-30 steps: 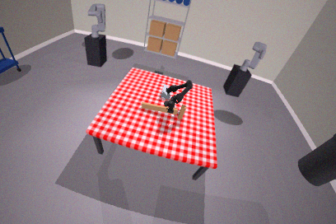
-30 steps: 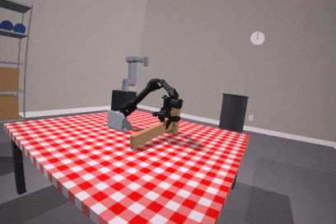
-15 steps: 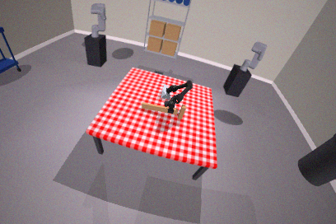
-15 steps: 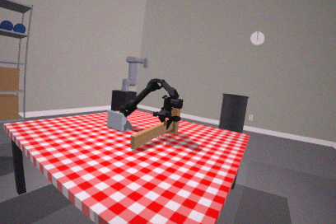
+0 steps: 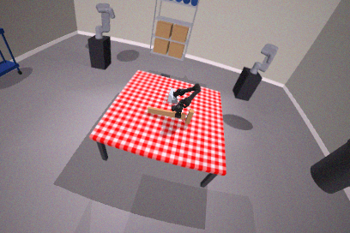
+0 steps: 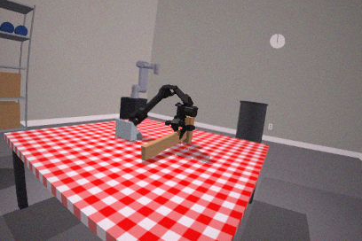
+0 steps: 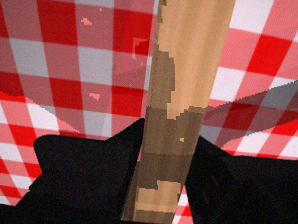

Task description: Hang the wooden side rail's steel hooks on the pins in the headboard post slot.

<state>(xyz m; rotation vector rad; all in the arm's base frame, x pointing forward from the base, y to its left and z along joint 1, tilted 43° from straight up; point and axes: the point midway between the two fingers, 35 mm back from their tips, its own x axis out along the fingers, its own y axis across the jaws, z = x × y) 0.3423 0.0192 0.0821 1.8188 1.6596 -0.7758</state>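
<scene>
The wooden rail runs from my gripper across the checked table. Its far end is low, at or close to the cloth; contact is hard to tell. The black gripper is shut on the rail near its post end, one finger on each side. The wooden headboard post stands upright right beside that end of the rail. The hooks, the slot and the pins are hidden or too small to make out, so whether the hooks sit on the pins cannot be told.
A pale grey-blue block stands on the table by the arm's base. The black arm arches over from there. Shelves, other robots and a dark bin stand off the table.
</scene>
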